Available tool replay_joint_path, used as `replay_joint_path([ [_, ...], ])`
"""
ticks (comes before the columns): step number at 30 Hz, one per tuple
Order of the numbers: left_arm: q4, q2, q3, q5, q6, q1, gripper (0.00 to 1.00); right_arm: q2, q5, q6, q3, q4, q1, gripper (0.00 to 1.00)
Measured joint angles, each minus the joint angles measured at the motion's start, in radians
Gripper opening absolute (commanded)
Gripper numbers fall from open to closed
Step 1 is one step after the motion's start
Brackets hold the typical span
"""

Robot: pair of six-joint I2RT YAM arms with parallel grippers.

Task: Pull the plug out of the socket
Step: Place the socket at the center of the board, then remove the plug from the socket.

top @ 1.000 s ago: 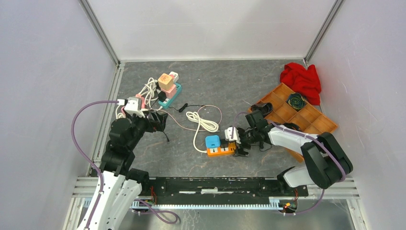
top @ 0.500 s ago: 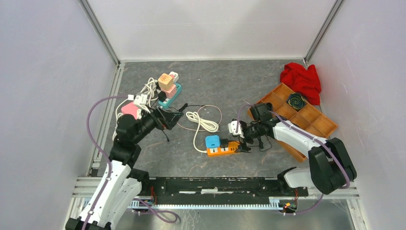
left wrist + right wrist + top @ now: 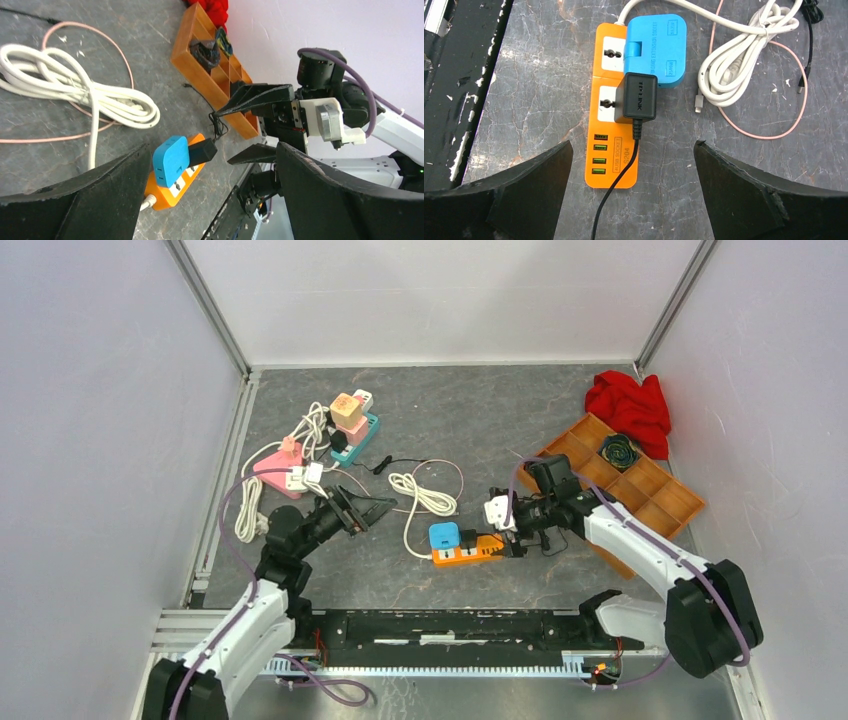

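Observation:
The socket is an orange power strip (image 3: 466,553) lying on the grey floor between the two arms. A black plug (image 3: 640,96) with a black cable sits in it, beside a blue adapter (image 3: 655,50) that is also plugged in. My right gripper (image 3: 632,142) hangs open just right of the strip's USB end, with the plug ahead of its fingers and nothing between them. My left gripper (image 3: 378,510) is open and empty to the left of the strip, pointing at it. In the left wrist view the blue adapter (image 3: 171,160) and the plug (image 3: 202,151) show between its fingers.
A coiled white cable (image 3: 425,495) and a thin pink wire lie behind the strip. A pink power strip (image 3: 275,465) and a teal one (image 3: 352,427) carrying plugs sit at the back left. An orange divided tray (image 3: 640,490) and a red cloth (image 3: 628,405) are on the right.
My left arm has swung away from the pink strip and right toward the orange strip. My right gripper has opened wider and risen a little.

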Motion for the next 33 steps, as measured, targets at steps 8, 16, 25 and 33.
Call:
replay_joint_path([
  [8,0.037,0.164,0.000,-0.067,0.020,-0.134,1.00,-0.002,-0.014,-0.037,-0.034,0.003,-0.002,0.98],
  [16,0.138,0.327,0.000,-0.113,0.056,-0.229,1.00,0.026,-0.003,-0.032,-0.055,0.043,-0.002,0.98],
  [25,0.335,0.512,-0.009,-0.126,0.064,-0.284,0.95,0.122,0.006,0.000,-0.055,0.052,-0.002,0.98],
  [33,0.504,0.715,-0.010,-0.111,0.071,-0.298,0.87,0.170,0.005,0.050,-0.050,0.060,-0.002,0.98],
])
